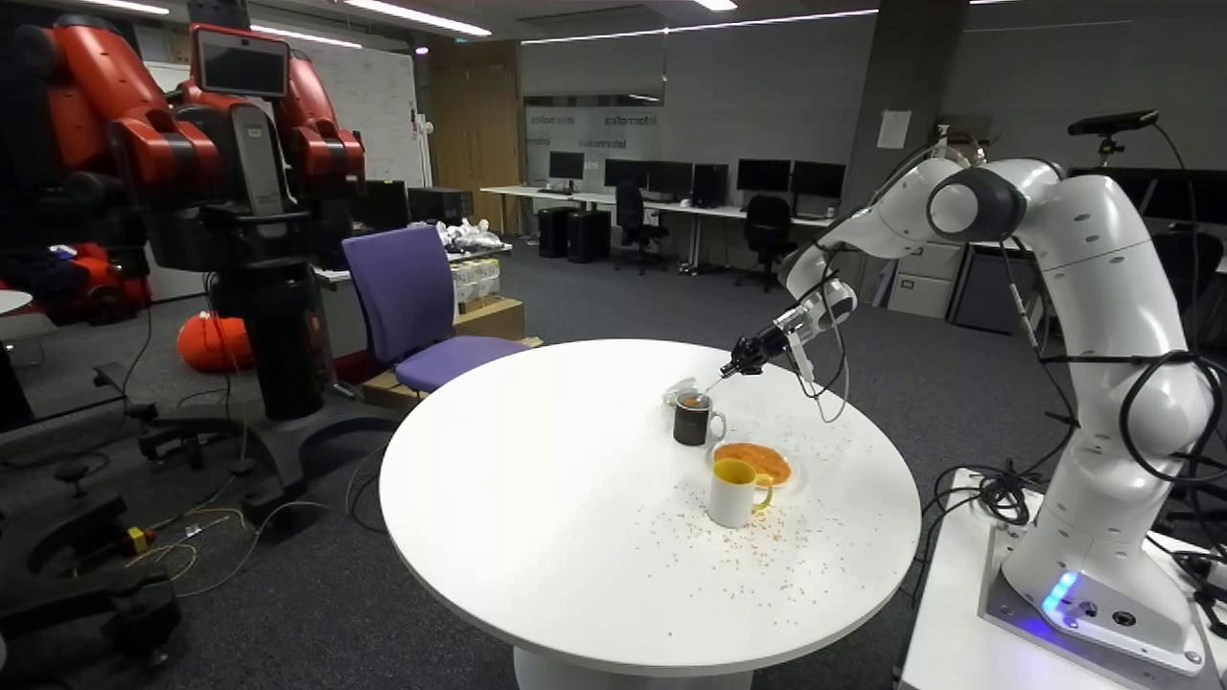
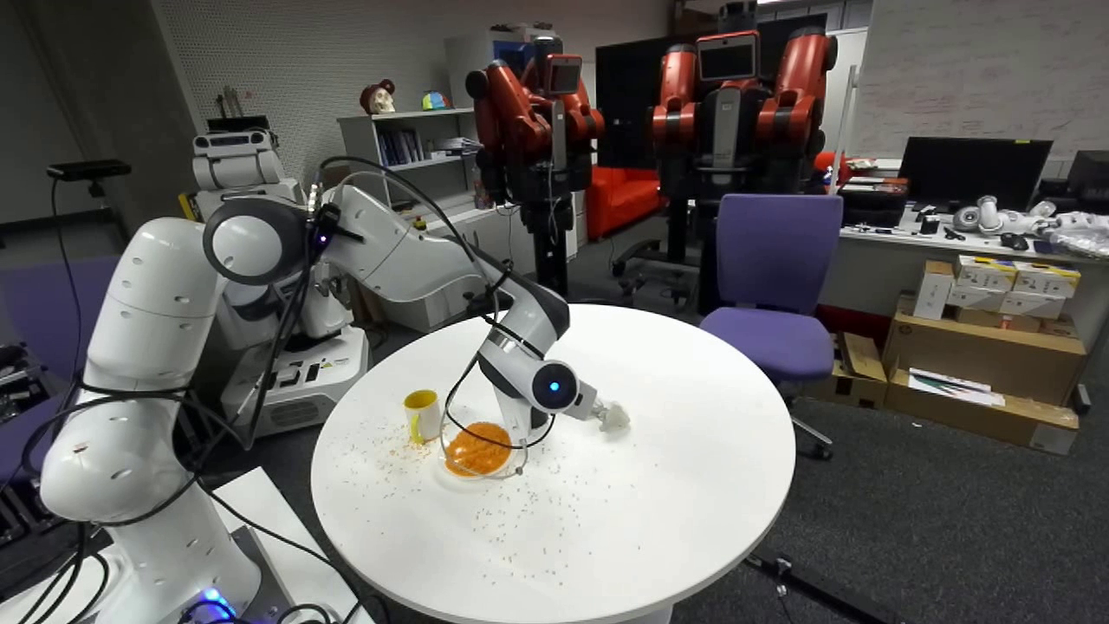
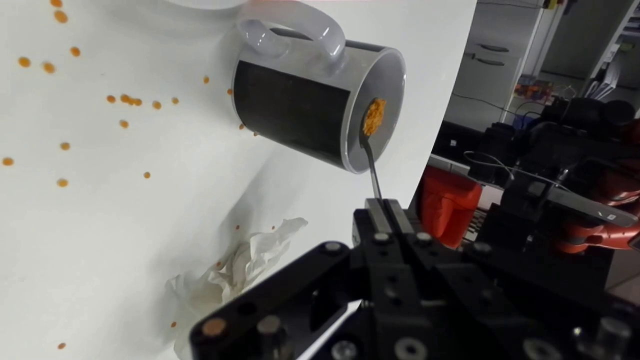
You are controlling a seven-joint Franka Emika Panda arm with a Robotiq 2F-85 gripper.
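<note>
My gripper (image 3: 383,202) is shut on the thin metal handle of a spoon (image 3: 373,176). The spoon reaches into the mouth of a grey-white mug with a dark panel (image 3: 292,110); orange grains (image 3: 374,117) lie at the spoon's far end, just inside the rim. In an exterior view the same mug (image 1: 690,424) stands upright on the table, with my gripper (image 1: 727,370) above and beside it. The arm hides this mug in the other exterior view. Crumpled white tissue (image 3: 235,272) lies close to the mug.
A white mug with yellow inside (image 1: 730,498) stands beside a heap of orange grains (image 2: 476,449) in a pale dish. Loose grains are scattered over the round white table (image 1: 518,498). A purple chair (image 2: 771,342) stands near the table's edge.
</note>
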